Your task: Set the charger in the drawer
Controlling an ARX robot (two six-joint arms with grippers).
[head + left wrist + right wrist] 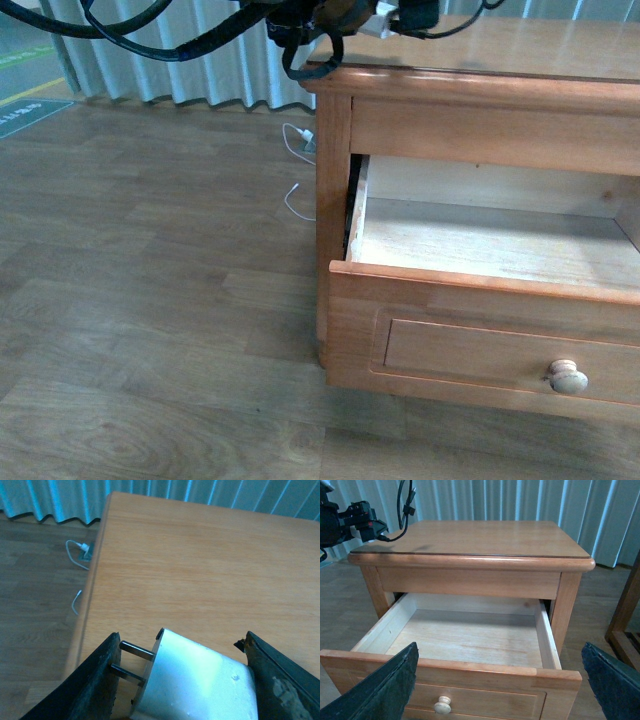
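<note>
Left hand [181, 650]: looks clamped on the charger [200, 680]. One of its fingers [97, 680] sits against the prong [136, 652] tips, the other against the block's opposite end. The charger is at the hand, over the tabletop [200, 560] near its left front corner. Can't tell if it's lifted or resting on the wood. Can't pick out its black cable either.

My read of the step: carry it from the tabletop to the drawer [470, 635].

- The grip bears on two thin prongs, so I'd expect the block to pivot easily. Move slowly with no wrist twist.
- Raise it just enough to clear the tabletop lip, then bring it out past the front edge before descending.
- The tabletop overhangs the back of the drawer. Only the front part of the pale floor is reachable from above, so aim there, inside the side walls.
- Go low before releasing; a drop from height could bounce it out or land it on the rim.
- Watch for a trailing cable snagging on the tabletop edge.

The drawer is pulled well out, with its knob [567, 377] facing the robot.

Right hand [499, 652]: fingers spread wide, holding nothing, facing the drawer front. It's well apart from the left hand and needs to stay clear of the descent path.

A white cable [297, 140] lies on the floor beside the cabinet. It isn't the target.
</note>
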